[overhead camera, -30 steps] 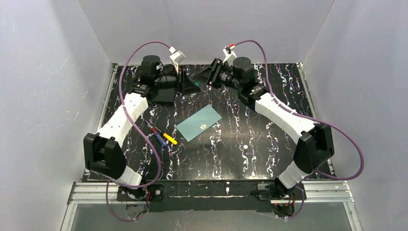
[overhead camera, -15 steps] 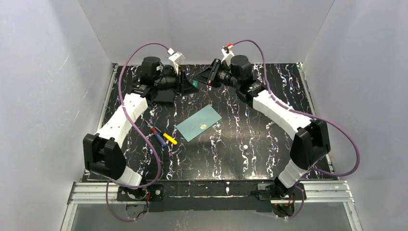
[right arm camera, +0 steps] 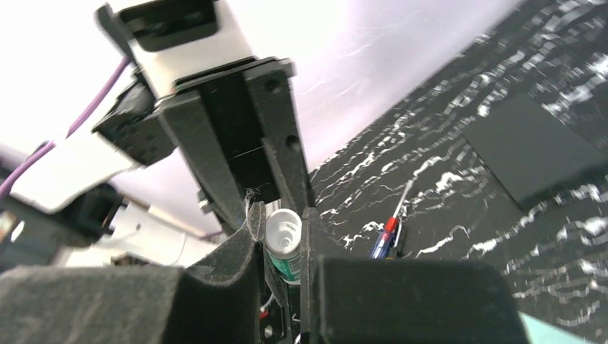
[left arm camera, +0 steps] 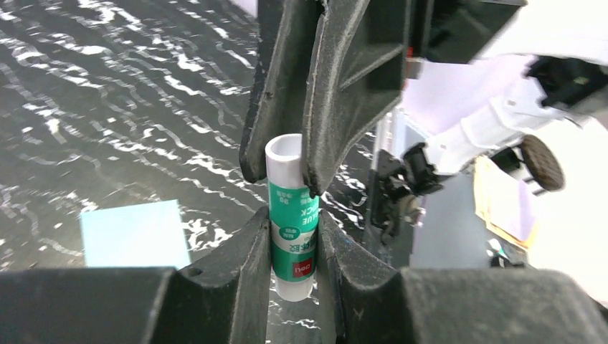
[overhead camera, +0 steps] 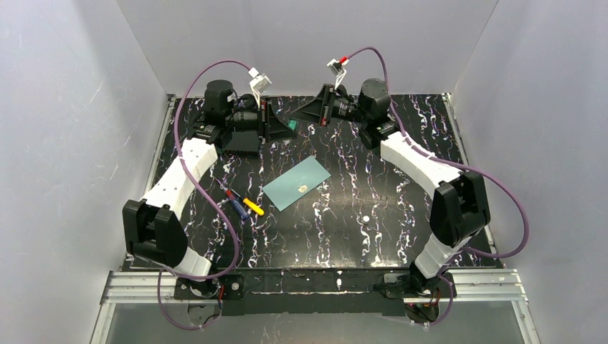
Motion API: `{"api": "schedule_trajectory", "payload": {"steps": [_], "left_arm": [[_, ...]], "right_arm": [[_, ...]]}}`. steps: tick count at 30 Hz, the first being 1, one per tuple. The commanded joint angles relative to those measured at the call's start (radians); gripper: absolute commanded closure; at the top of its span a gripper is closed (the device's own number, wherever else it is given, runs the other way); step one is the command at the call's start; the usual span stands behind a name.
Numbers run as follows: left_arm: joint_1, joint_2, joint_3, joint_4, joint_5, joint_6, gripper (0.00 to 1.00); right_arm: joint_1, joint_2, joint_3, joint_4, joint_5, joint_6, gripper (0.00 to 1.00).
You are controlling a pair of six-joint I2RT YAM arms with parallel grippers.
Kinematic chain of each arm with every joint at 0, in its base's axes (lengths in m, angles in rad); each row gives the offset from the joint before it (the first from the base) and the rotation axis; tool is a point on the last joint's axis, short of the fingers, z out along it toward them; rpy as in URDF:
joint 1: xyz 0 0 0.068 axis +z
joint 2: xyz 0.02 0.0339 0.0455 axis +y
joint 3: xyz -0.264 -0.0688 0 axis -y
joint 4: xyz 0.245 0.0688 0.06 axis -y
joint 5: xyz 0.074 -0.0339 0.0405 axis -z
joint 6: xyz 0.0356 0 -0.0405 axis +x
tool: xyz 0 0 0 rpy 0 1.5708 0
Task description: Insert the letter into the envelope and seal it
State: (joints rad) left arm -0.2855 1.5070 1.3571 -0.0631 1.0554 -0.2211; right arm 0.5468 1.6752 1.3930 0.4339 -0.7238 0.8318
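Observation:
The teal envelope lies flat mid-table with a small round spot on it; it also shows in the left wrist view. The letter is not in view. Both grippers meet above the back of the table on a green-and-white glue stick. My left gripper is shut on the stick's green body. My right gripper is shut on its white end; its fingers come in from above in the left wrist view.
A red-and-blue screwdriver and a yellow-handled tool lie left of the envelope; the screwdriver also shows in the right wrist view. A small white bit lies right of centre. Grey walls enclose the table on three sides.
The right arm's wrist has turned and risen a little. The left gripper stays shut on the glue stick; the right has closed from part open. The envelope has not moved.

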Motion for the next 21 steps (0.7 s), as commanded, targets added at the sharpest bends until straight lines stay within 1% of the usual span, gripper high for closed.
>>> {"api": "schedule_trajectory", "payload": {"steps": [1,2,3,5,6,8,9,10,12,14,15,16,17,18,19,21], "left_arm": [[-0.015,-0.021,0.020,0.118,0.276,-0.125,1.00],[-0.015,-0.018,0.030,0.104,0.271,-0.121,1.00],[-0.014,-0.019,0.045,0.058,0.266,-0.087,1.00],[-0.014,-0.012,0.079,-0.068,0.241,0.004,1.00],[-0.014,-0.008,0.088,-0.088,0.241,0.016,1.00],[-0.013,0.001,0.096,-0.078,0.254,0.005,1.00],[-0.013,0.005,0.097,-0.071,0.255,0.000,1.00],[-0.013,0.005,0.095,-0.054,0.257,-0.011,1.00],[-0.013,0.004,0.088,-0.019,0.237,-0.033,1.00],[-0.013,-0.008,0.078,0.000,0.185,-0.030,1.00],[-0.014,-0.020,0.069,0.000,0.127,-0.025,1.00],[-0.012,-0.030,0.058,0.004,0.072,-0.013,1.00],[-0.013,-0.041,0.043,0.025,0.041,-0.013,1.00],[-0.013,-0.048,0.027,0.044,0.006,-0.025,1.00],[-0.013,-0.049,0.017,0.055,-0.020,-0.037,1.00],[-0.013,-0.045,0.009,0.085,-0.032,-0.068,1.00]], "right_arm": [[0.015,0.007,0.029,0.369,-0.406,0.027,0.99],[0.016,0.015,0.035,0.429,-0.449,0.062,0.99],[0.017,0.026,0.043,0.495,-0.487,0.125,0.99],[0.020,0.048,0.067,0.557,-0.530,0.210,0.99],[0.023,0.055,0.074,0.576,-0.537,0.234,0.99],[0.031,0.058,0.078,0.582,-0.544,0.250,0.99],[0.034,0.059,0.083,0.560,-0.537,0.239,0.99],[0.034,0.060,0.089,0.511,-0.515,0.214,0.95],[0.029,0.058,0.120,0.336,-0.411,0.123,0.71],[0.027,0.043,0.177,0.022,-0.194,-0.006,0.47],[0.028,0.036,0.196,-0.095,-0.080,-0.047,0.41],[0.028,0.025,0.202,-0.173,0.016,-0.057,0.40],[0.028,0.009,0.187,-0.209,0.095,-0.050,0.39],[0.028,-0.008,0.163,-0.197,0.148,-0.038,0.40],[0.028,-0.027,0.136,-0.176,0.185,-0.026,0.43],[0.028,-0.039,0.111,-0.137,0.210,-0.007,0.54]]}}
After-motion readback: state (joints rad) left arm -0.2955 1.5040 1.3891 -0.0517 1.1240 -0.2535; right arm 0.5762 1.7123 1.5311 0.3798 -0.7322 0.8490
